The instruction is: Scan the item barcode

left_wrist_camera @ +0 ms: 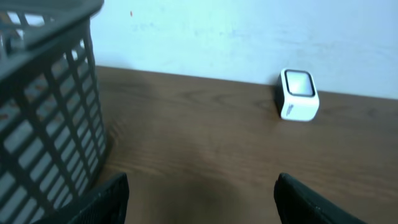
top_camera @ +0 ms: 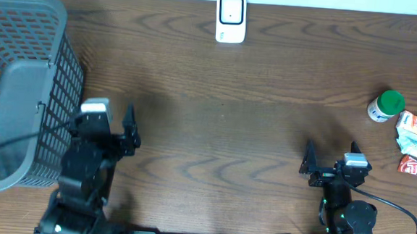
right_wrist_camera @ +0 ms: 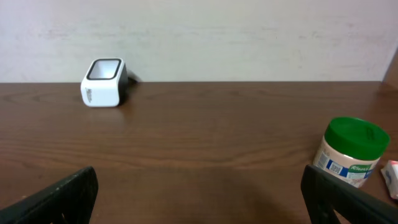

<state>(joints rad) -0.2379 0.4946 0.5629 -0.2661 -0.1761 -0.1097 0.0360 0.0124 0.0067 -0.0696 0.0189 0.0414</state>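
Overhead: wooden surface [top_camera: 230,118]. White scanner [top_camera: 230,18] at top centre, against the far edge. Grey mesh basket [top_camera: 22,84] fills the upper left. Green-lidded jar [top_camera: 385,106] at the right, upright, with packets [top_camera: 415,140] just beside it at the right edge. Only this view takes in all of these together.

Left wrist view: basket wall on the left of the frame, scanner at upper right. Jar and packets fall outside this frame.

Right wrist view: scanner at upper left, jar at lower right. It shows the jar's side label, with a small dark printed patch facing the camera, which the overhead does not show. One packet corner is at the right edge.

Left hand [top_camera: 130,130]: lower left of the overhead, just beside the basket. Fingers set well apart, nothing between them, bare wood beyond.

Right hand [top_camera: 308,165]: lower right of the overhead. Fingers spread fully wide, holding nothing, well apart from the jar.
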